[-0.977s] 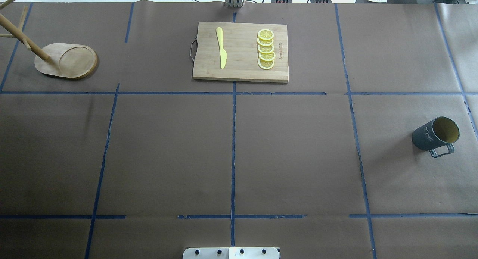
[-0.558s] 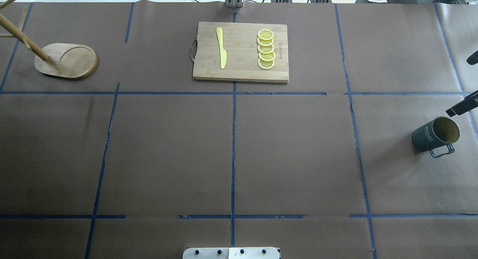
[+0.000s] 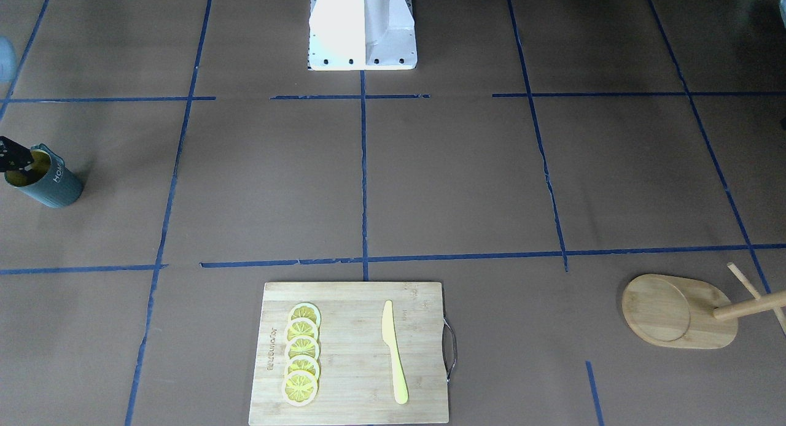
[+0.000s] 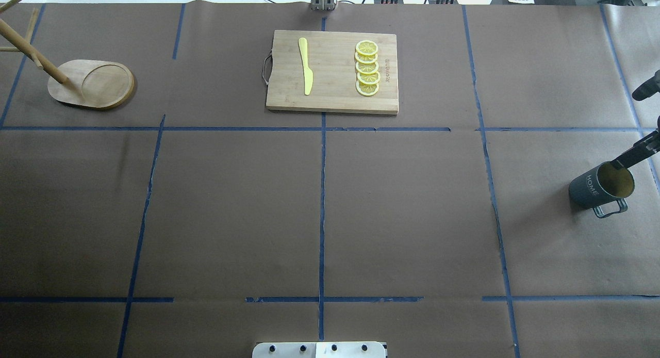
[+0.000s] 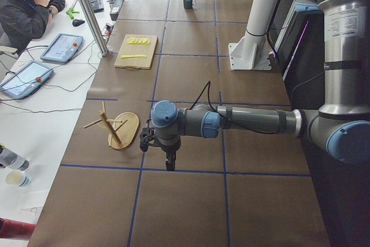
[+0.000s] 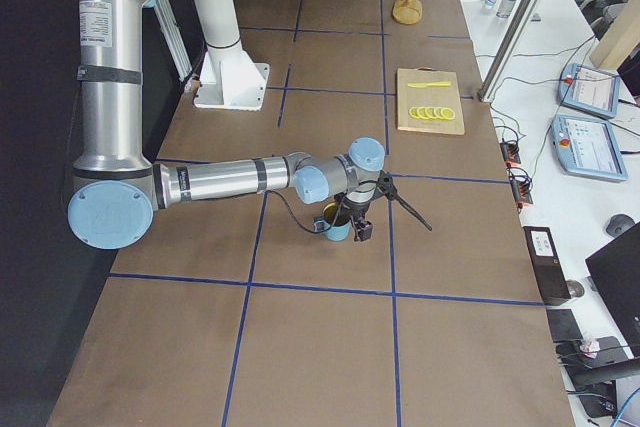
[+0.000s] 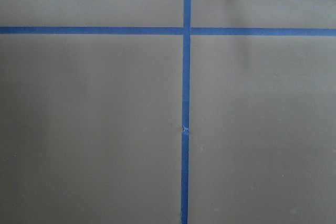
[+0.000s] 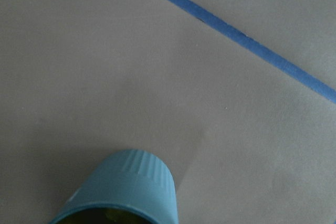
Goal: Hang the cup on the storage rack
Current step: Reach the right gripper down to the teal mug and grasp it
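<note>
Brown paper covers the table [image 4: 232, 218], with blue tape lines [image 4: 322, 193] marking a grid. White robot base plate [image 4: 319, 349] sits at the near edge.

Mid-depth on the robot's right, the cup [image 4: 593, 190] stands upright, handle toward the robot. The right gripper [image 4: 624, 131] is spread wide and grips nothing. One finger dips at the cup's mouth by the far rim, the other is well off to the far side.

At the far centre is a cutting board [image 4: 335, 102] with a yellow knife [image 4: 306, 66] and a row of lemon slices [image 4: 367, 69]. At the far left is the storage rack [image 4: 93, 84], well apart from the cup, with no cup on its pegs.

Room: the exterior left view shows a side desk with an operator [image 5: 26, 7] and tablets [image 5: 62, 47].

View differences:
- Overhead misses the left arm. Exterior left shows the left gripper [image 5: 165, 154] well above the paper near the rack. It is wide open.
- Left wrist view gives only a tape cross and a sliver of the rack base in the top-right corner.
- Right wrist view catches the cup's ribbed wall at the bottom edge, no fingers.
- Front-facing shows the handle, as overhead does.
</note>
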